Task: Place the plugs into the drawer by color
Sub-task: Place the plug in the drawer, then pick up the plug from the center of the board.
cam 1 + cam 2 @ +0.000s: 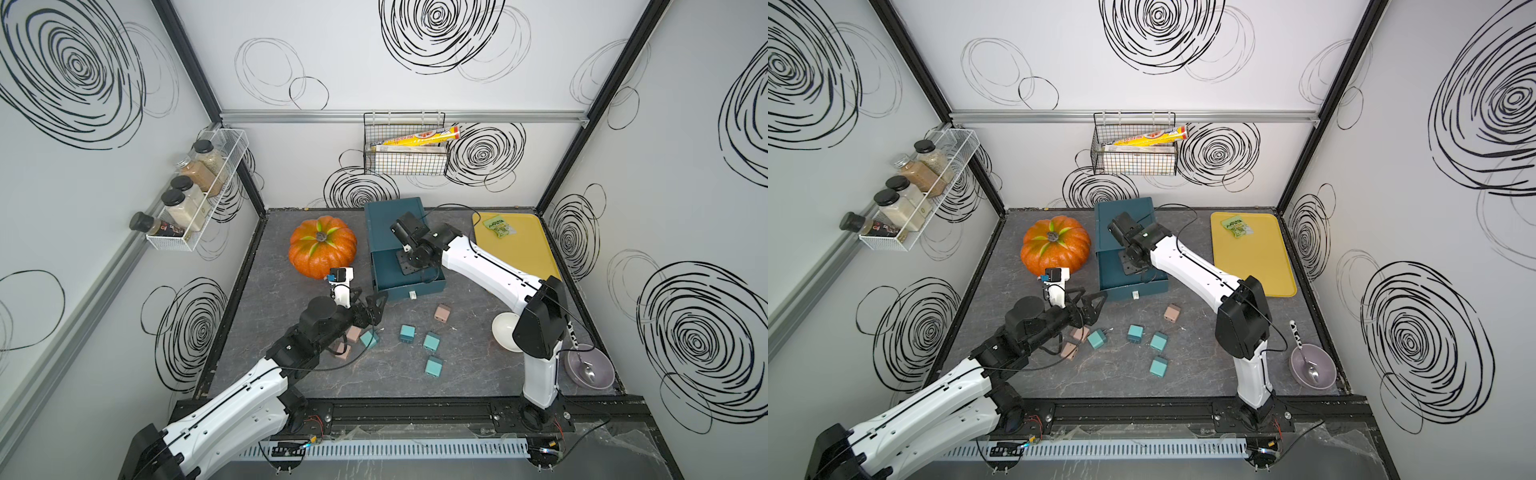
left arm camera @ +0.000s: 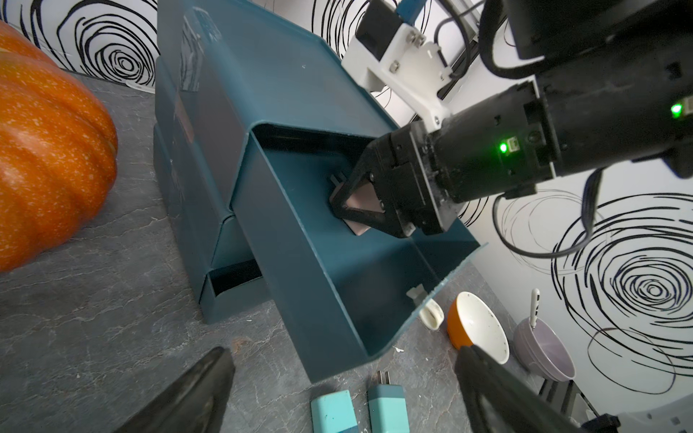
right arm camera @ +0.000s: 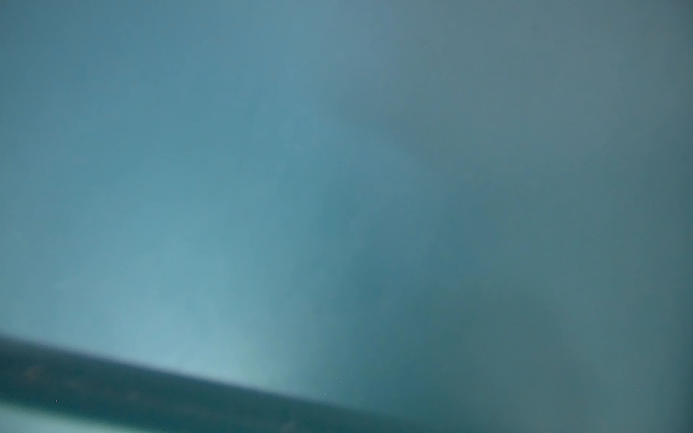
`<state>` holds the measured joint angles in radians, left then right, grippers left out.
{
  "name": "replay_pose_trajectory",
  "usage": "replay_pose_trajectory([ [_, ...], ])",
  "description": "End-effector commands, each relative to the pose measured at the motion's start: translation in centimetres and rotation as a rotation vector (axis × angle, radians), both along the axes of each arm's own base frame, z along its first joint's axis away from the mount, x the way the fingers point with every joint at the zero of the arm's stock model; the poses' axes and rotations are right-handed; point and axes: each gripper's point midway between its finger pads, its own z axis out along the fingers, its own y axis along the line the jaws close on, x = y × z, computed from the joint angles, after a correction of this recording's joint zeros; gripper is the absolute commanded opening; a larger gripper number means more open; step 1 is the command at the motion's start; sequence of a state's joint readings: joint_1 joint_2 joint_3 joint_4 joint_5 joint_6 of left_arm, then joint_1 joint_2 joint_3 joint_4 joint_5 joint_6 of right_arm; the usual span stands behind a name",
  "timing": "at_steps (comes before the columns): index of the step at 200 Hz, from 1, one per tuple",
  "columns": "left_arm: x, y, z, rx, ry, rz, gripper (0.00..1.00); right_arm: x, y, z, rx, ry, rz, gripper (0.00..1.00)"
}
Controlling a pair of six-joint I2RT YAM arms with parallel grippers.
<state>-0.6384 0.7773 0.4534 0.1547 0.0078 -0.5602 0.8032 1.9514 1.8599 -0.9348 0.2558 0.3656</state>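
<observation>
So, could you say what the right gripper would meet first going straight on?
Likely the floor of the open dark teal drawer; the right gripper, holding a dusty pink plug, points into it.

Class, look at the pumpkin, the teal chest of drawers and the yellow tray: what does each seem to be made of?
Pumpkin: likely foam or plastic, painted; speckled matte skin. Chest of drawers: probably thin sheet metal or plastic, satin teal; thin folded walls, soft reflections. Yellow tray: likely moulded plastic; uniform colour, rounded raised rim.
</observation>
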Motion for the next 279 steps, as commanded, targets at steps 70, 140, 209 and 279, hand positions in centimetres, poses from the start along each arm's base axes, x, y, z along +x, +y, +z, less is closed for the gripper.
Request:
replay_pose_trajectory([
  [70, -0.2, 0.5, 1.6, -0.022, -0.057, 0.003, 0.99, -2.7, -1.4, 9.9, 0.210, -0.174, 0.039, 0.63],
  [140, -0.9, 0.7, 2.3, -0.046, -0.075, -0.008, 0.99, -8.1, -10.3, 8.9, 0.316, -0.235, -0.053, 0.74],
  [209, -2.7, -0.5, 1.9, -0.077, -0.042, -0.116, 0.79, -11.5, -12.4, -1.3, 0.400, -0.145, -0.094, 0.75],
  [279, -2.3, -0.2, 0.1, -0.035, -0.019, -0.084, 0.81, -10.3, -12.5, -8.4, 0.409, -0.105, -0.166, 0.83],
])
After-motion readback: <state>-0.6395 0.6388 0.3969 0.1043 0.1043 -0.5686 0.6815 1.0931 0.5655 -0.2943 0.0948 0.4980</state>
